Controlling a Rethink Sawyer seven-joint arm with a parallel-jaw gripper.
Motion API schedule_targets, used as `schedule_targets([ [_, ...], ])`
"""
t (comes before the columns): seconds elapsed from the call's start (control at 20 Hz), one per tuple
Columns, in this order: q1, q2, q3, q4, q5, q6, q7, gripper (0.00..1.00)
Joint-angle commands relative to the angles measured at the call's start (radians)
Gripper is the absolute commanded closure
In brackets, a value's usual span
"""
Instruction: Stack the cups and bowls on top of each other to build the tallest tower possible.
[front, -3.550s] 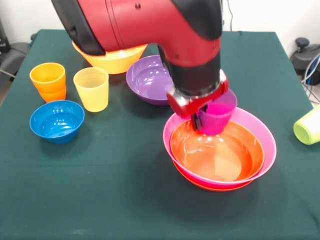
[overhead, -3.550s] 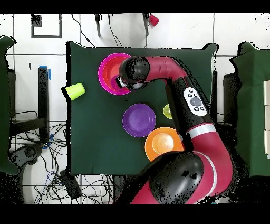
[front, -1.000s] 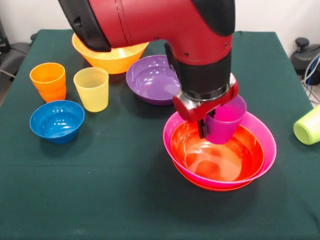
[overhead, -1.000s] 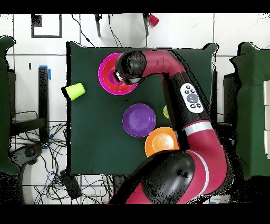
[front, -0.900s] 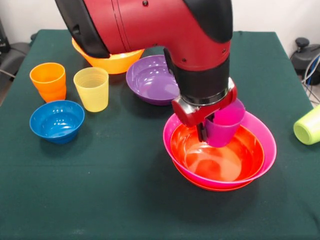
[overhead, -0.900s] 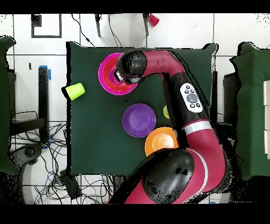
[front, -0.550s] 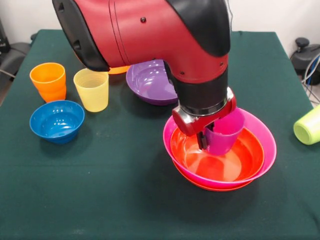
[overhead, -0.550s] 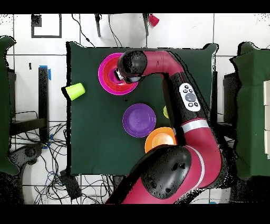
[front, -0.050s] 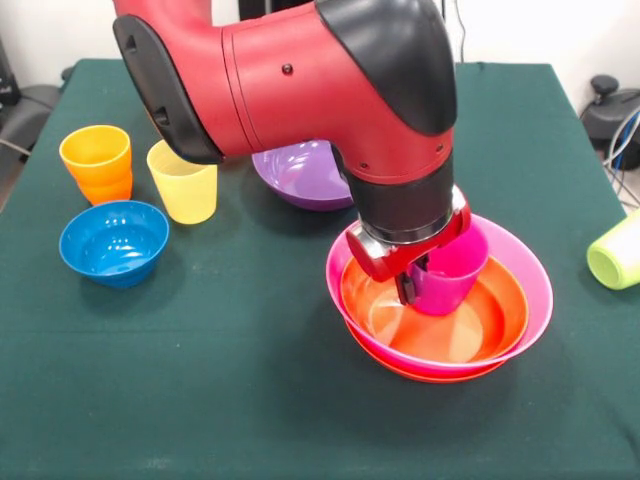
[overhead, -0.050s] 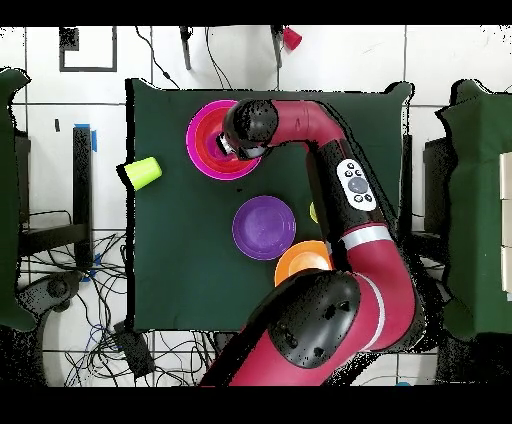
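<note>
Purple cup (front, -0.050s: 447, 272) sits upright and low inside the red-orange bowl (front, -0.050s: 480, 325), itself nested in the pink bowl (front, -0.050s: 525, 265), right of centre in the front view. End effector (front, -0.050s: 412, 283) is clamped on the cup's wall. Purple bowl (front, -0.050s: 295, 172) lies behind; yellow cup (front, -0.050s: 186, 182), orange cup (front, -0.050s: 97, 160), blue bowl (front, -0.050s: 113, 241) occupy the worktop (front, -0.050s: 200, 380) left; lime cup (front, -0.050s: 617, 252) at right edge.
</note>
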Motion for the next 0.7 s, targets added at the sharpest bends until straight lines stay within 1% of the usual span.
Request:
schedule_targets([
  [0.05,0.004,0.026,0.005,-0.025,-0.04,0.033,-0.269,1.0],
  [0.1,0.002,0.029,0.005,-0.023,-0.037,0.027,-0.262,1.0],
  [0.2,0.007,0.033,0.003,-0.035,-0.052,0.027,-0.281,1.0],
  [0.4,0.004,0.027,-0.001,-0.015,-0.058,0.018,-0.283,1.0],
  [0.7,0.009,0.079,0.0,-0.052,-0.065,0.006,-0.294,1.0],
])
